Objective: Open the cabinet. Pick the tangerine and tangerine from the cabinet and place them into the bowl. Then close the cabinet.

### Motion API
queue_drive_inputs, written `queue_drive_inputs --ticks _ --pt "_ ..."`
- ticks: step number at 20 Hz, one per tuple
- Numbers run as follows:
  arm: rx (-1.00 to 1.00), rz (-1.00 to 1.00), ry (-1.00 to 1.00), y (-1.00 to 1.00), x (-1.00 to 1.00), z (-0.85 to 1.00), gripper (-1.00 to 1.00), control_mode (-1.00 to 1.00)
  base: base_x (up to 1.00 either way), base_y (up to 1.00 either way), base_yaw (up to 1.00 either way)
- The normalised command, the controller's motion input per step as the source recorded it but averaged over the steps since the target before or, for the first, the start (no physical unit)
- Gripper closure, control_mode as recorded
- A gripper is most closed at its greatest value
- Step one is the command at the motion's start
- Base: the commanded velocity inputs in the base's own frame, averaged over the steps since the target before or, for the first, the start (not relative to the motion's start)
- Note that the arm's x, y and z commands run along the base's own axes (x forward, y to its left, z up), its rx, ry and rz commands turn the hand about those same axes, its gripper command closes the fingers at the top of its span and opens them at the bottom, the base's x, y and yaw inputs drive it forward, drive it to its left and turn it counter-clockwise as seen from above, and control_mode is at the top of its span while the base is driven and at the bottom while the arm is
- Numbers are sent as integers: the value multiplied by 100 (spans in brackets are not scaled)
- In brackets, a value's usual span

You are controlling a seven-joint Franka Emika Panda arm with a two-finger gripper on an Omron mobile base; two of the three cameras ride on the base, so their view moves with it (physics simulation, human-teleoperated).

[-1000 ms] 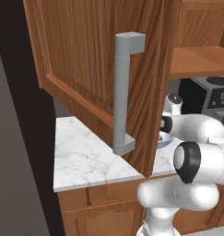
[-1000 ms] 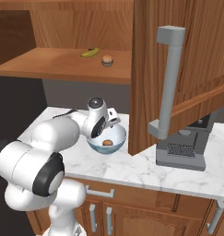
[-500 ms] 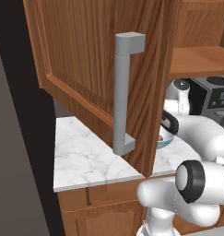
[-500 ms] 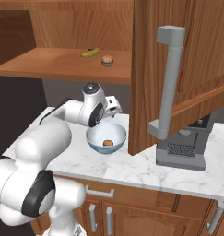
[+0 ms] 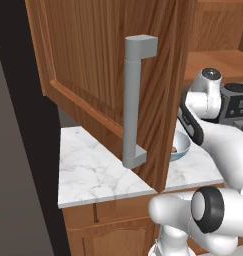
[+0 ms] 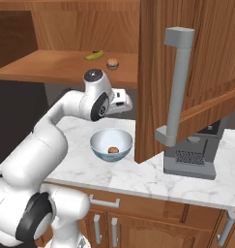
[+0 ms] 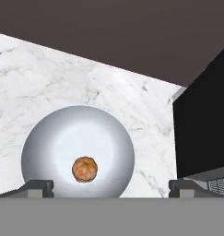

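Observation:
The cabinet (image 6: 206,53) stands open, its wide door (image 5: 93,60) with the grey bar handle (image 6: 177,87) swung out over the counter. One tangerine (image 6: 112,150) lies in the bowl (image 6: 100,141) on the marble counter; the hand view looks down on this tangerine (image 7: 85,169) in the white bowl (image 7: 49,143). Another tangerine (image 6: 112,63) sits on the cabinet shelf. My gripper (image 6: 124,104) hovers above the bowl, below the shelf, open with nothing between its fingertips (image 7: 39,186). In the left base view the door hides most of the bowl (image 5: 182,146).
A yellow-green banana (image 6: 95,55) lies on the shelf behind the tangerine. A dark coffee machine (image 6: 190,157) stands on the counter right of the bowl, under the open door. The counter's left end (image 5: 88,170) borders a dark gap.
My hand has risen from just beside the bowl to well above it, jaws open throughout. The tangerine stays in the bowl. Door and shelf items have not moved.

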Motion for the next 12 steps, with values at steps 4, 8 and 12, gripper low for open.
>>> queue_drive_inputs --ticks 4,8,12 --pt "9 -20 0 -21 -25 80 -100 -100 0 0 0" --pt "10 -15 -4 -14 -18 74 -100 -100 0 0 0" --pt "8 -11 -5 -1 -2 70 -100 -100 0 0 0"
